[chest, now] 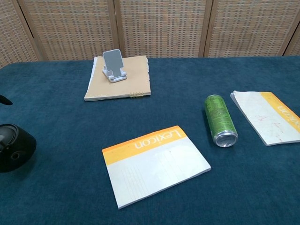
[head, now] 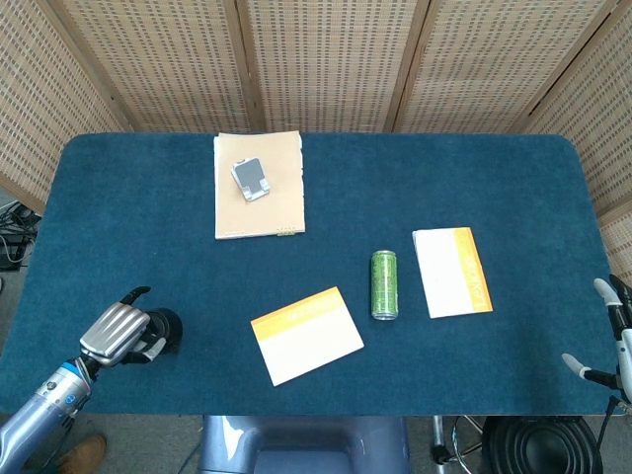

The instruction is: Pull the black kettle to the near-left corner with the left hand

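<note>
From the can (head: 384, 284), one notebook (head: 452, 272) lies just right, another (head: 306, 335) near-left, and the kettle (head: 160, 327) far left.
</note>
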You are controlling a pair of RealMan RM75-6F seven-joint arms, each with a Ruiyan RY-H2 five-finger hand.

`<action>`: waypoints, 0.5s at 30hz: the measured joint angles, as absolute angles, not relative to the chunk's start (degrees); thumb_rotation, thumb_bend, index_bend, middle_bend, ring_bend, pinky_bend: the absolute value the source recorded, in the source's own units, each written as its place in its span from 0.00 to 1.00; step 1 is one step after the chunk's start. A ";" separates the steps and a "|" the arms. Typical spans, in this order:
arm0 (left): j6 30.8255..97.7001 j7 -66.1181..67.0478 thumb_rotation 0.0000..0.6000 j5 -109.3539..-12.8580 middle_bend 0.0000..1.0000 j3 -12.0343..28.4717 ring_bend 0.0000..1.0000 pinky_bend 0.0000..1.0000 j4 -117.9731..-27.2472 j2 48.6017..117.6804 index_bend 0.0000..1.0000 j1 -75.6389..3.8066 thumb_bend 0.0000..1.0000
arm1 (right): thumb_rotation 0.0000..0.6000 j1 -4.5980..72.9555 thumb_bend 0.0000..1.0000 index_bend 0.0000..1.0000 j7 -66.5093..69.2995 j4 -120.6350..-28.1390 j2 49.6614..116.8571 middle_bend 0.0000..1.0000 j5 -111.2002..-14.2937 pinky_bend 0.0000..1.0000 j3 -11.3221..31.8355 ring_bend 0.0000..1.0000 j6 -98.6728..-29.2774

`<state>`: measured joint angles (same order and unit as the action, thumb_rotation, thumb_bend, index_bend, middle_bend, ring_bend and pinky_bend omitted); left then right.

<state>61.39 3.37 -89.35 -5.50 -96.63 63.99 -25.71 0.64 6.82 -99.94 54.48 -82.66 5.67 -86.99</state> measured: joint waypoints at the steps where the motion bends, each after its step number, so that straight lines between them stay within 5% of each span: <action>1: 61.39 3.53 0.86 -89.31 1.00 -5.46 0.88 0.16 -96.60 63.96 1.00 -25.70 0.89 | 1.00 0.64 0.00 0.00 6.82 -99.94 54.48 0.00 -82.66 0.00 5.68 0.00 -86.98; 5: 61.74 4.94 0.86 -89.20 1.00 -5.06 0.88 0.30 -96.10 63.99 1.00 -25.62 0.89 | 1.00 0.64 0.00 0.00 6.81 -99.97 54.50 0.00 -82.71 0.00 5.65 0.00 -86.99; 10: 62.80 7.17 0.86 -89.39 1.00 -4.38 0.88 0.63 -94.78 64.46 1.00 -25.49 0.89 | 1.00 0.63 0.00 0.00 6.78 -100.00 54.50 0.00 -82.78 0.00 5.62 0.00 -87.02; 15: 63.42 11.65 0.85 -88.67 1.00 -3.54 0.88 0.72 -93.52 65.17 1.00 -25.31 0.89 | 1.00 0.64 0.00 0.00 6.76 -99.98 54.51 0.00 -82.69 0.00 5.65 0.00 -87.00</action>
<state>63.42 11.65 -88.67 -3.54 -93.52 65.17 -25.31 0.64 6.76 -99.98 54.51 -82.69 5.65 -87.00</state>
